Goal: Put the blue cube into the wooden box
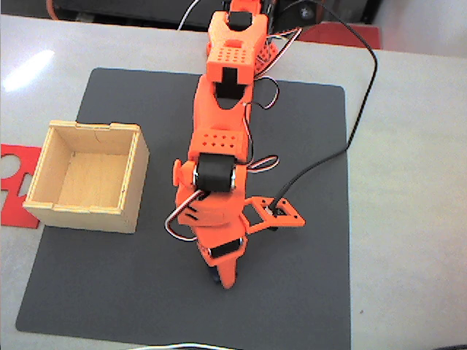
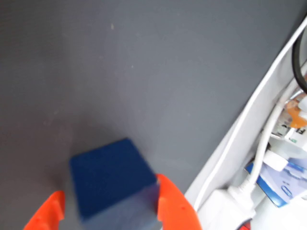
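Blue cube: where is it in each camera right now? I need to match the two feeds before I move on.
Fixed view: I cannot make out the blue cube; the orange arm reaches down over the lower middle of the mat, and its gripper covers that spot.
Wrist view: the blue cube sits at bottom centre, between the two orange fingertips.
Shared landmark: the dark grey mat under the arm in both.
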You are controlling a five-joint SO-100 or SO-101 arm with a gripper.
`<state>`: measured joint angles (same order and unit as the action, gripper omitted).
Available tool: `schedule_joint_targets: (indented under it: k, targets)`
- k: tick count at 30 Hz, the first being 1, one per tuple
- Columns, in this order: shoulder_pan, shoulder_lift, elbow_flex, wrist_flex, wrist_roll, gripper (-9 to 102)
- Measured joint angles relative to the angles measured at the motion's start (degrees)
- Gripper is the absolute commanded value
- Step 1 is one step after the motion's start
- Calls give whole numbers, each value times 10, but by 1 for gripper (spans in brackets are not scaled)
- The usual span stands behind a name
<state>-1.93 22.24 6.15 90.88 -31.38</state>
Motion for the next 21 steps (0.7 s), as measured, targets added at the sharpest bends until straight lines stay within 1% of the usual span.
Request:
schedule_joint_targets:
  k: [2, 6, 10, 14, 17, 21]
  targets:
    - [0, -2, -1, 4, 3, 16]
    - [-6, -2, -4, -3, 1, 0]
    - [-21, -3, -23, 3, 3, 0]
    - [-28, -3, -87, 34, 0, 0]
    - [-17, 13, -146, 62, 0, 0]
    - [26, 100, -158, 86, 11, 0]
